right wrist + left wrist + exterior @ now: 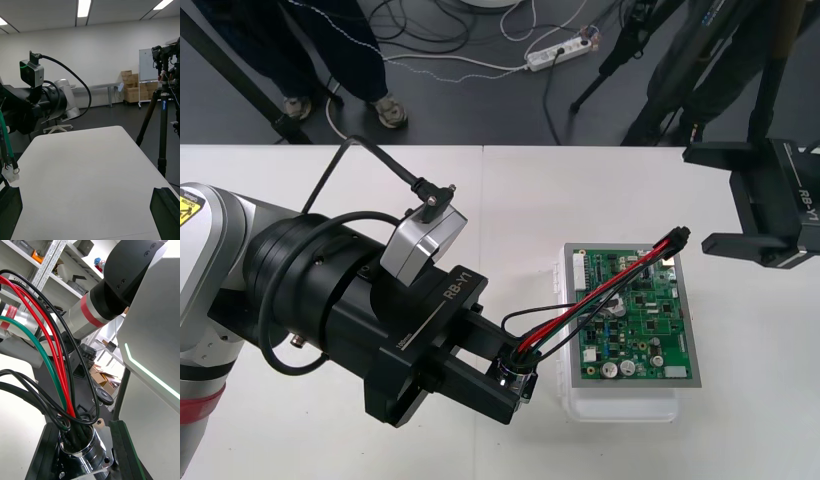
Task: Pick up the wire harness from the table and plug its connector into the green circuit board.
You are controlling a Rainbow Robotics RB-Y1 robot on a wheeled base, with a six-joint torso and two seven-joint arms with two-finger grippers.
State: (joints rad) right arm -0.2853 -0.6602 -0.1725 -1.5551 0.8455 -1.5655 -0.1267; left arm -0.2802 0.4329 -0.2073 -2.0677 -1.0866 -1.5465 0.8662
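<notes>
My left gripper (pixel 516 380): clenched on the harness's metal socket (pixel 84 452); wires (pixel 600 290) cross the green circuit board (pixel 650 330). My right gripper (pixel 700 200): spread wide, beside the board.

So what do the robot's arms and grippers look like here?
The left arm is silver with a red ring and yellow sticker. The left gripper is black, marked RB-Y1, with a silver camera and looped black cable. The right gripper is black too, with the same lettering.

Too small to tell whether the plug (pixel 680 236) of the harness (pixel 600 292) sits in the board (pixel 650 312) (right tool (pixel 700 200) cut off).
</notes>
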